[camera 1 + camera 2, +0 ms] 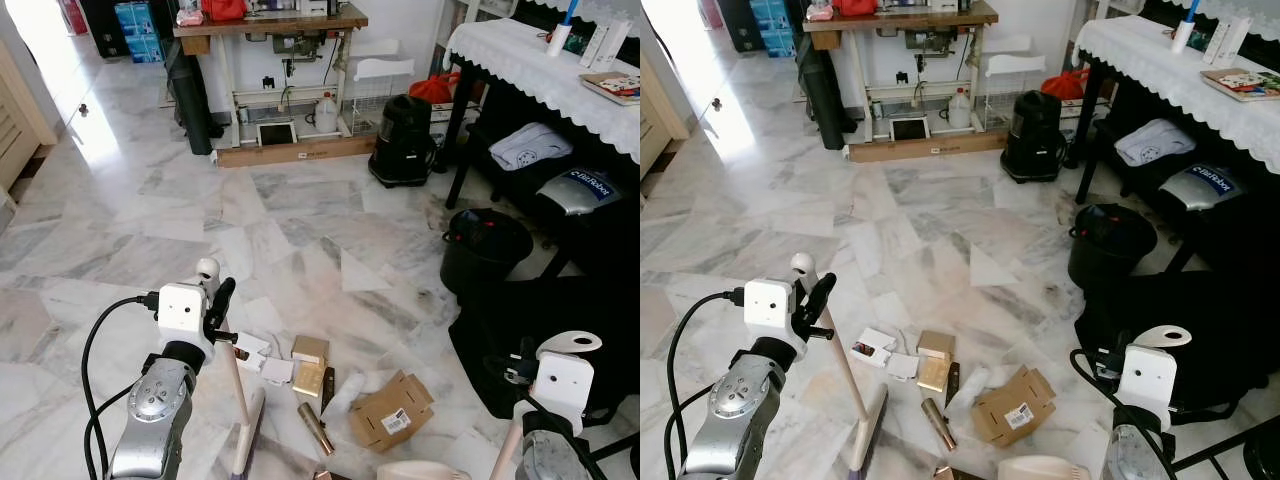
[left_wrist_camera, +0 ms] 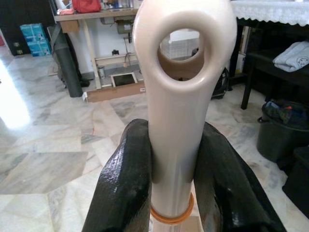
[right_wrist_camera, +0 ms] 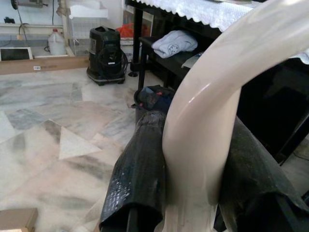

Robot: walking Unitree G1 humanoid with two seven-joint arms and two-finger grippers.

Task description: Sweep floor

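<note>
From the head camera, the left gripper [image 1: 218,300] pinches the cream broom handle [image 1: 237,375] near its looped top, and the handle slants down to the broom head [image 1: 245,440] resting on the marble floor [image 1: 150,230]. Just beside the broom head lies litter: a torn cardboard box [image 1: 390,410], a small gold box [image 1: 308,379], a gold tube [image 1: 316,428] and white paper scraps [image 1: 262,360]. A black bin [image 1: 484,247] stands near the table with the lace cloth [image 1: 560,70], well apart from the litter. In the left wrist view, both black fingers [image 2: 126,179] press against the handle just below its loop. In the right wrist view, the right gripper [image 3: 193,159] is clamped on a curved cream dustpan handle [image 3: 217,101], one finger on either side.
</note>
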